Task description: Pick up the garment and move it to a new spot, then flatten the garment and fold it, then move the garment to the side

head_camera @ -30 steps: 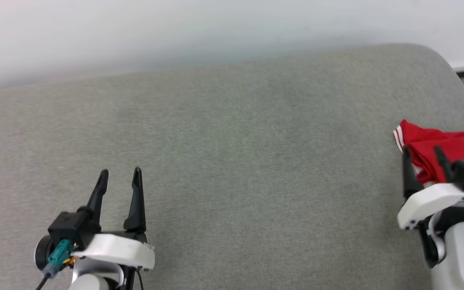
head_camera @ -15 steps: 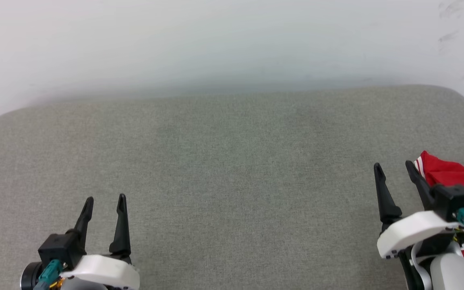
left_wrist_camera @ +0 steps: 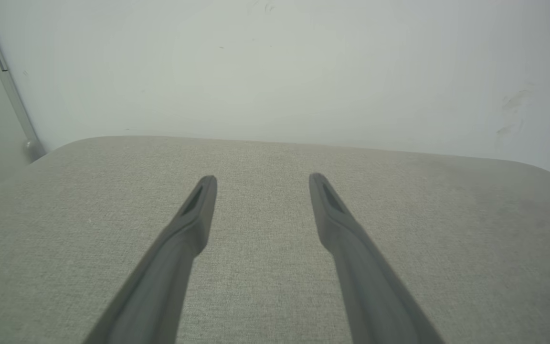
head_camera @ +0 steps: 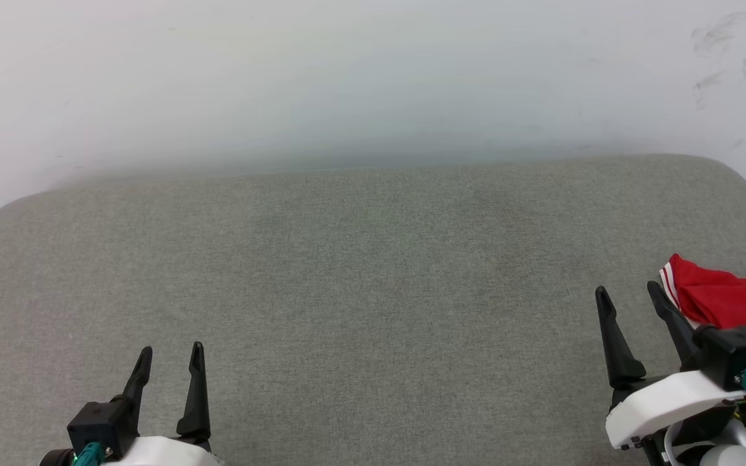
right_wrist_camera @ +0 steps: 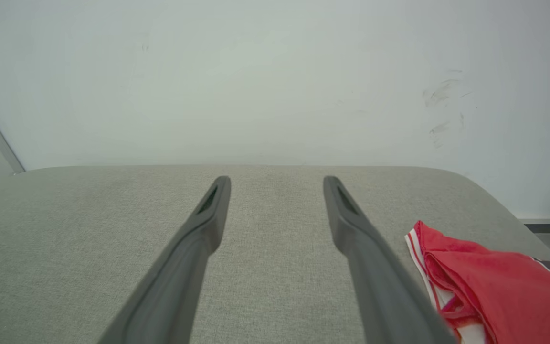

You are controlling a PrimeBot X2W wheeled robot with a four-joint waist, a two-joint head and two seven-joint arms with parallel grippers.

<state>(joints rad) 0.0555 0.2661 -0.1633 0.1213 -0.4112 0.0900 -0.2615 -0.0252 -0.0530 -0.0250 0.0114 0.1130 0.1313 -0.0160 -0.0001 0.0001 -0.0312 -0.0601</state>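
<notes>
Garment (head_camera: 729,303) lies bunched on grey cushion (head_camera: 373,291), far right.

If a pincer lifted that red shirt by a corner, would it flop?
Probably: the shirt lies in soft folds, so it would likely hang limp. It looks thin, so probably light. On the grey woven cushion, a push would likely bunch it, not slide it.

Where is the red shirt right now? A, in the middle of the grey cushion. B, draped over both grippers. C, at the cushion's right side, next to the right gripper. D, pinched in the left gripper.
C: the red shirt lies bunched on the grey cushion at its right side, just right of the open right gripper, which holds nothing.
</notes>
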